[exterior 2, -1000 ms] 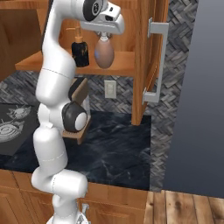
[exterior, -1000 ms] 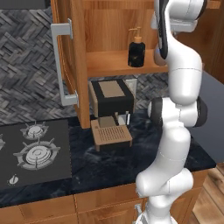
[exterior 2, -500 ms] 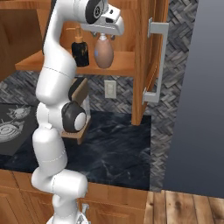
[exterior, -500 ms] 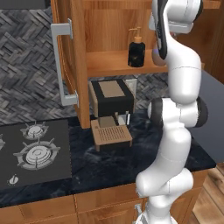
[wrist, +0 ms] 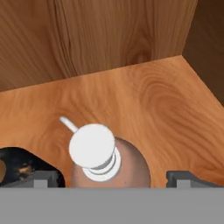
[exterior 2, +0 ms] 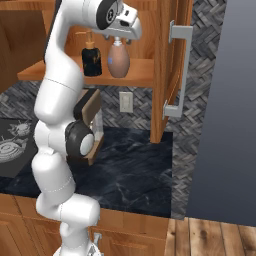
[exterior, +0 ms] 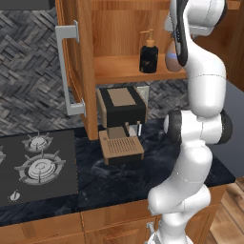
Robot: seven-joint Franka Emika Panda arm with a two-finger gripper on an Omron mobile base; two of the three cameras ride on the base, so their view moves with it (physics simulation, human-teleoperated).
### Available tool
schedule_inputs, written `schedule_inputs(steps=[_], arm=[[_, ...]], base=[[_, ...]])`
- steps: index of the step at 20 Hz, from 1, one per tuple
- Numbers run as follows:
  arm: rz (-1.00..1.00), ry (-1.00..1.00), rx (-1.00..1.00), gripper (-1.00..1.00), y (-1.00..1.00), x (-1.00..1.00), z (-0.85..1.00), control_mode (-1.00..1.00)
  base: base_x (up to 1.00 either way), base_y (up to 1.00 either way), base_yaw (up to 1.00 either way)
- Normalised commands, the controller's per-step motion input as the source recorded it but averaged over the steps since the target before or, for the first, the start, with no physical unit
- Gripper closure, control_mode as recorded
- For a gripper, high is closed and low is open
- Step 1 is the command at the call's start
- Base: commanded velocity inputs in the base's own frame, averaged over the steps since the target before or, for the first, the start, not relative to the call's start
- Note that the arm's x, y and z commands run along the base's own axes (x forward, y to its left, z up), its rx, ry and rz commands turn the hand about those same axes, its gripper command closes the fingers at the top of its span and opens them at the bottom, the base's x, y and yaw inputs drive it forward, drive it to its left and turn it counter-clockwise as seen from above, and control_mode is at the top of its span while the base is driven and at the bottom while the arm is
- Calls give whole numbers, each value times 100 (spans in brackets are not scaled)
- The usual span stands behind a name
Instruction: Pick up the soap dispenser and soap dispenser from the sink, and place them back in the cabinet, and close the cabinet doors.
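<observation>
The peach-orange soap dispenser (exterior 2: 118, 61) stands upright on the cabinet shelf (exterior 2: 140, 75), its white pump (wrist: 92, 146) just below my hand. My gripper (wrist: 111, 178) is open right above it, with the fingertips (wrist: 43, 179) wide apart on either side of the bottle and not touching it. The black soap dispenser (exterior: 148, 56) with its tan pump stands on the shelf just beside it, and its corner (wrist: 26, 164) shows at the left of the hand view. Both cabinet doors (exterior: 78, 62) (exterior 2: 172, 60) are swung open. The peach bottle (exterior: 172, 61) is mostly hidden behind my arm in the left base view.
A black and tan coffee machine (exterior: 121, 124) sits on the dark counter (exterior 2: 135, 170) under the shelf. A gas stove (exterior: 33, 164) lies to the left. The cabinet's back wall (wrist: 109, 35) and side wall (wrist: 205, 43) close in behind the bottles.
The hand has barely shifted above the peach bottle. Both bottles stay in place on the shelf.
</observation>
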Motion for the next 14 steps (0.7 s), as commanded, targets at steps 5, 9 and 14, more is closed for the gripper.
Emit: schedule_inputs(steps=[5,9,14], arm=[[0,-11,0,-100,0,-54,0,-100],[0,-8,0,-100,-1,-67,0,-100],[0,-12,0,-100,-3,-66,0,-100]], base=[[0,0,0],[0,0,0],[0,0,0]])
